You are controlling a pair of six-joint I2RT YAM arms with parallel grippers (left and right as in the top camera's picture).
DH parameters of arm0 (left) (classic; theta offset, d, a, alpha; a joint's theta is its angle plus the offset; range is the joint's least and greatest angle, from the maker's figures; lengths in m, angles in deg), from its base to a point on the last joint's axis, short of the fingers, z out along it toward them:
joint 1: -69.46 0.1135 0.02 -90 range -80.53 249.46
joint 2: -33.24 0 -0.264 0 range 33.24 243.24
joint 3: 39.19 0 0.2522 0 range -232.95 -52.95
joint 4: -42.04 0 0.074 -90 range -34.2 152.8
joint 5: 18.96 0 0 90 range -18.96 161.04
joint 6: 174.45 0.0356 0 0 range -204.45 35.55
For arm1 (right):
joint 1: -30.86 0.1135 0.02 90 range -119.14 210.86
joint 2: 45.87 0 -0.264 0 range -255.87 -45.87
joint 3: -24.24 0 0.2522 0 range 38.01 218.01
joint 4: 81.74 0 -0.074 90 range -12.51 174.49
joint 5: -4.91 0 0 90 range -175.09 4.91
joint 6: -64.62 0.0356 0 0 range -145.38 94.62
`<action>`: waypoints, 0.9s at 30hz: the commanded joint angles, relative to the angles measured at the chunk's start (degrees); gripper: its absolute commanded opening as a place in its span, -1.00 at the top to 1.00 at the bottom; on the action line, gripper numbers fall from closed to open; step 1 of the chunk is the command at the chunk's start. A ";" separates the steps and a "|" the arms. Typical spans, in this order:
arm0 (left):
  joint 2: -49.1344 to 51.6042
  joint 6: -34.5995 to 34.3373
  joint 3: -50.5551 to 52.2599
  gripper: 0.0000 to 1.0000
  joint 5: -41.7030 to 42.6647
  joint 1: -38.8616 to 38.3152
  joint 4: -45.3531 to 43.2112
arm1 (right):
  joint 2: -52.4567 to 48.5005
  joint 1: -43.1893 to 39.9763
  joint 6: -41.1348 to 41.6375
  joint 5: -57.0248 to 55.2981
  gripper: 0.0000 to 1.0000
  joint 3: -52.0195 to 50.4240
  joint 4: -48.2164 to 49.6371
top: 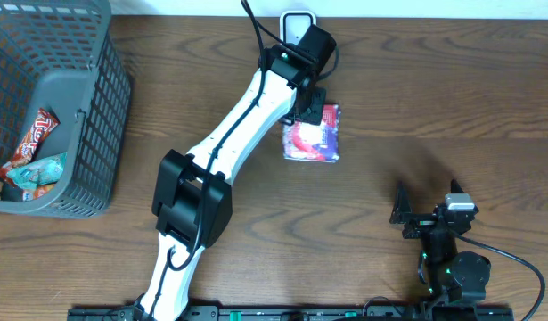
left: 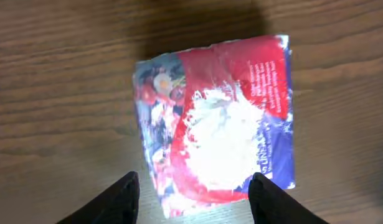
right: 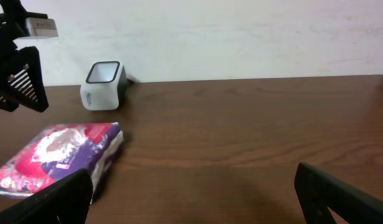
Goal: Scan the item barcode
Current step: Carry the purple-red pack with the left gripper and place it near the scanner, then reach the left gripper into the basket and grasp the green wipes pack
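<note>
Packet [top: 312, 134] lies on table [top: 434, 89]; basket [top: 104, 107] holds snacks [top: 37, 156].

Grey mesh basket [top: 114, 114] with snack packets [top: 35, 157] inside

The worktop [top: 434, 98] is dark brown with a lengthwise wood grain. The packet [top: 313, 134] is red with a white central patch. It has a purple-blue band with white lettering along one edge and a multicoloured print at one end. The scanner [right: 101, 93], at 12 o'clock, is white with a dark window. The basket [top: 113, 89], at 9 o'clock, is grey with a square grid pattern. It holds a red-orange wrapper [top: 37, 134] and a teal wrapper [top: 37, 171]. The left arm [top: 247, 111] is white with black joints. The left hand [left: 192, 196] and right hand [right: 194, 202] are black.
</note>
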 commanded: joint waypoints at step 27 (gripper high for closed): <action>-30.69 7.02 -1.03 -0.58 -15.32 50.49 -1.20 | 0.31 0.55 -0.66 -0.04 -0.98 -0.09 -0.20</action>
